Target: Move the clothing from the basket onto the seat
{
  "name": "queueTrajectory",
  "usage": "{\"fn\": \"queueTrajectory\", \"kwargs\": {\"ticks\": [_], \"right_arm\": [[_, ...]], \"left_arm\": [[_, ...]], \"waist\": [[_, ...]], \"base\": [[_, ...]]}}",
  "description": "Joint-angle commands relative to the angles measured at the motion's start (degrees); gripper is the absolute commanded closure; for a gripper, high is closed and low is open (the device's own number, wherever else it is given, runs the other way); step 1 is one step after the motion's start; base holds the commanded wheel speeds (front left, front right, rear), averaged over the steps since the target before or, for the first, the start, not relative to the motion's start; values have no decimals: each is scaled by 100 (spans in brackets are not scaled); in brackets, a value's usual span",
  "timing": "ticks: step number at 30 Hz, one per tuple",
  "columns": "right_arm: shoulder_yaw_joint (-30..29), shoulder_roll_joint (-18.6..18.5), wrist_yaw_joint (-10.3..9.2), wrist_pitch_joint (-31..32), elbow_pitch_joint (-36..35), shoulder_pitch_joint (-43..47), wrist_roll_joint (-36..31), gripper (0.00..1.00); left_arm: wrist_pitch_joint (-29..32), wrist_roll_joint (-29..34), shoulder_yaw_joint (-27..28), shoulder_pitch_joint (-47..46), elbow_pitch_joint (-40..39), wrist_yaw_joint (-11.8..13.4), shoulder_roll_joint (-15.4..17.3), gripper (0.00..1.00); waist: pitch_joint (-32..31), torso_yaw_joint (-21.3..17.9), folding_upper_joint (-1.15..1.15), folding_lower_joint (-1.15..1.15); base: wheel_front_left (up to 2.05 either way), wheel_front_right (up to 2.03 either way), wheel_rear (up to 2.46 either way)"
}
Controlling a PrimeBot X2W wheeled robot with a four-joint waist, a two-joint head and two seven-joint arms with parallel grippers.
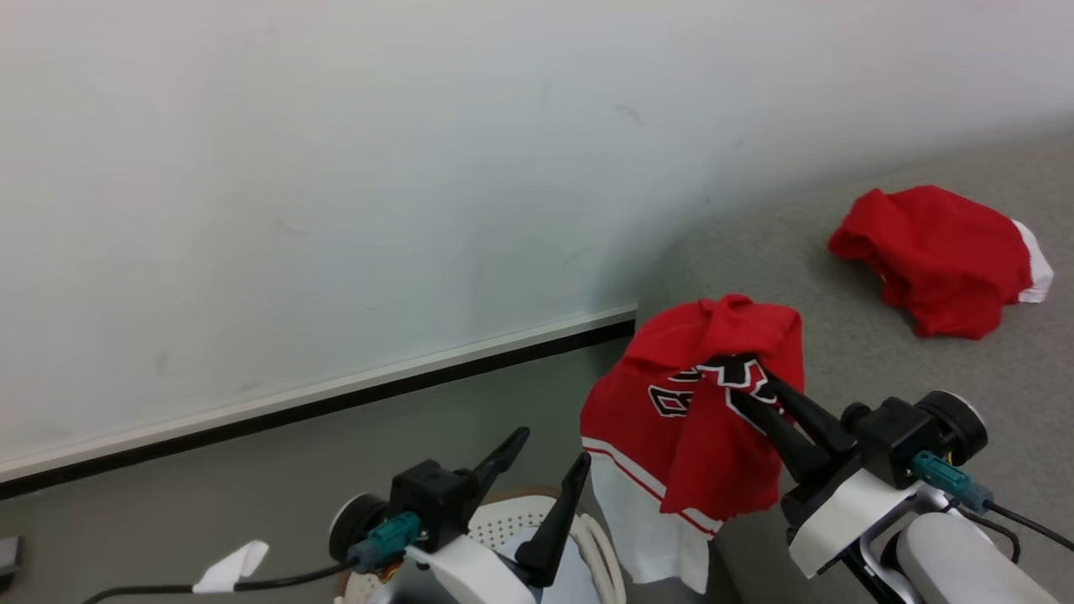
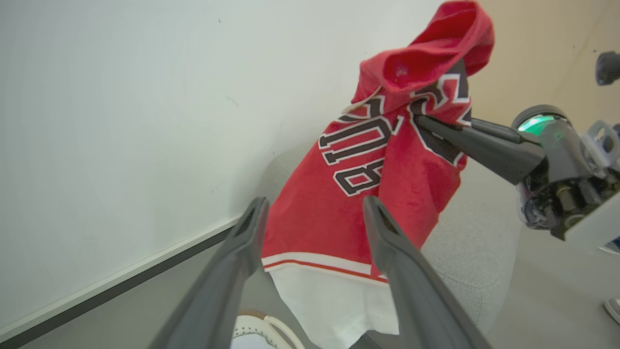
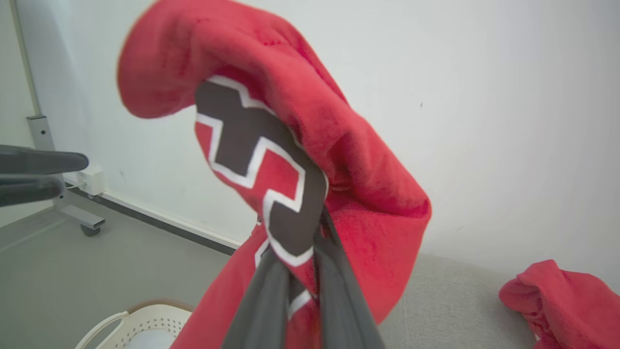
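Right gripper [image 1: 728, 379], clamped on the red jersey [image 1: 638, 411] hanging between basket [image 1: 503, 527] and seat [image 1: 847, 361]: carry it over the seat, lower it, then release; keep your open left gripper [image 1: 554, 446] clear.

The soft red jersey [image 1: 638, 394] bears black lettering edged white — its hem white, red-striped. A crumpled red garment [image 1: 931, 252] shows a white edge; the woven upholstered sofa [image 1: 881, 352] is grey.

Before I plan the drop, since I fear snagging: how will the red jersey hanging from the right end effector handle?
Probably floppy: the red jersey drapes in folds below the right end effector. Likely light, since a narrow pinch carries it. Its hanging white hem may drag on the basket.
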Motion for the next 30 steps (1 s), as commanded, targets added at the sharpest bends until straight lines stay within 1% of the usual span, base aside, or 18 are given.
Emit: {"fn": "queueTrajectory", "kwargs": {"ticks": [1,5,10,13,16,19,24,26,28,30], "right_arm": [[-175,-72,-15,30,-133,139,-33,100],[-465,-123,-15,120,-392,290,-128,100],[-676,-160,-15,191,-582,441,-174,100],[-849,-153,-15,225,-694,523,-201,100],[-1072,-145,-15,223,-798,451,-216,100],[-1321,-189,-15,268,-878,174,-219,100],[-1893,-398,-15,360,-706,-743,-194,100],[-2113,-615,-15,424,-587,-1240,-347,100],[-2333,-772,-15,543,-492,-1765,-248,100],[-2684,-1085,-15,685,-348,-2333,-287,100]], "left_arm": [[-56,14,3,-73,44,-26,-18,0],[-67,45,-48,-158,113,-75,-42,0],[-51,80,-86,-247,147,-99,-63,0],[-19,101,-117,-314,141,-117,-85,0],[54,171,-164,-477,69,-144,-93,0],[167,277,-208,-717,5,-182,-77,0],[333,386,-214,-1201,-106,-286,-52,0],[379,474,-219,-1425,-136,-340,-57,0],[408,533,-181,-1636,-165,-359,-55,0],[428,596,-117,-1848,-235,-370,-38,0]], "waist": [[168,-442,0,0],[293,-749,0,0],[413,-892,0,0],[529,-893,0,0],[813,-799,0,0],[1237,-651,0,0],[2028,-355,0,0],[2361,-168,0,0],[2679,7,0,0],[3017,159,0,0]], "base": [[0,0,0],[0,0,0],[0,0,0],[0,0,0],[0,0,0],[0,0,0],[0,0,0],[0,0,0],[0,0,0],[0,0,0]]}}
